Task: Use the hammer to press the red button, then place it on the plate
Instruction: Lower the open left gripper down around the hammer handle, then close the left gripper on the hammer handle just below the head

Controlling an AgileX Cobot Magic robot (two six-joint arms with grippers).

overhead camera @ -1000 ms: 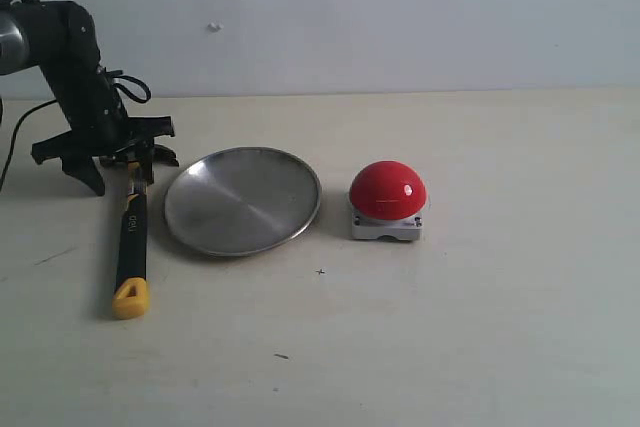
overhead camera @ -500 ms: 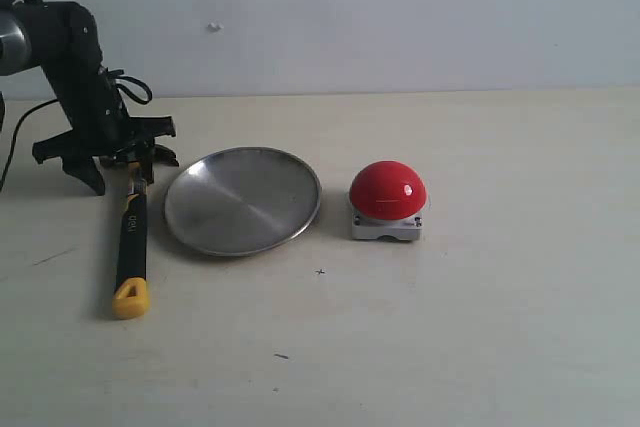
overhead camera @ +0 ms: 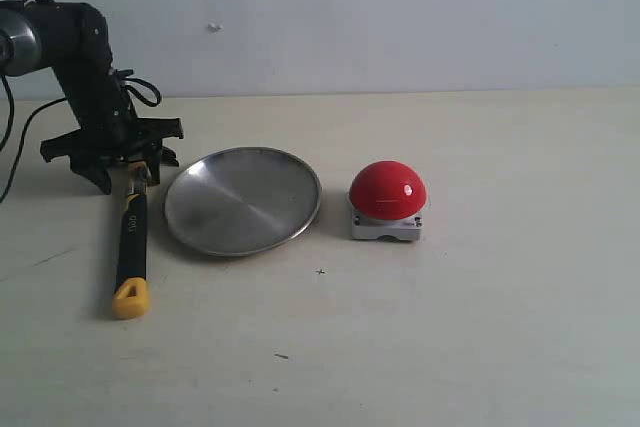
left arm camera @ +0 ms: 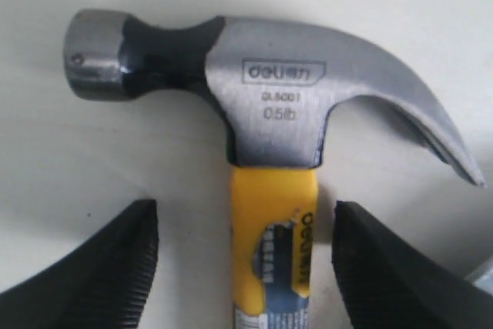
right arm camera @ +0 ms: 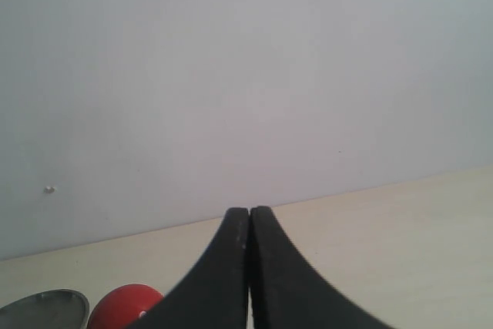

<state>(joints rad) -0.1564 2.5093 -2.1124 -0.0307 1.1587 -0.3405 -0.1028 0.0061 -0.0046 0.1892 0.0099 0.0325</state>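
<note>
The hammer (overhead camera: 130, 239) lies flat on the table left of the plate (overhead camera: 242, 200), its yellow end toward the front. My left gripper (overhead camera: 131, 161) stands open over the head end. In the left wrist view the ribbed fingers (left arm camera: 115, 267) flank the yellow neck of the hammer (left arm camera: 271, 125) with a gap on each side, and my left gripper (left arm camera: 245, 225) touches nothing. The red button (overhead camera: 387, 190) sits on its grey base right of the plate. My right gripper (right arm camera: 249, 215) is shut and empty, off the table, with the red button (right arm camera: 123, 304) and the plate (right arm camera: 42, 304) low in its view.
A black cable (overhead camera: 15, 137) hangs from the left arm near the table's left edge. A pale wall (overhead camera: 400, 17) closes off the back of the table. Small dark specks (overhead camera: 281, 355) mark the front of the tabletop.
The left arm has shifted slightly to the right over the hammer's head end, jaws still wide. The hammer, plate and button have not moved.
</note>
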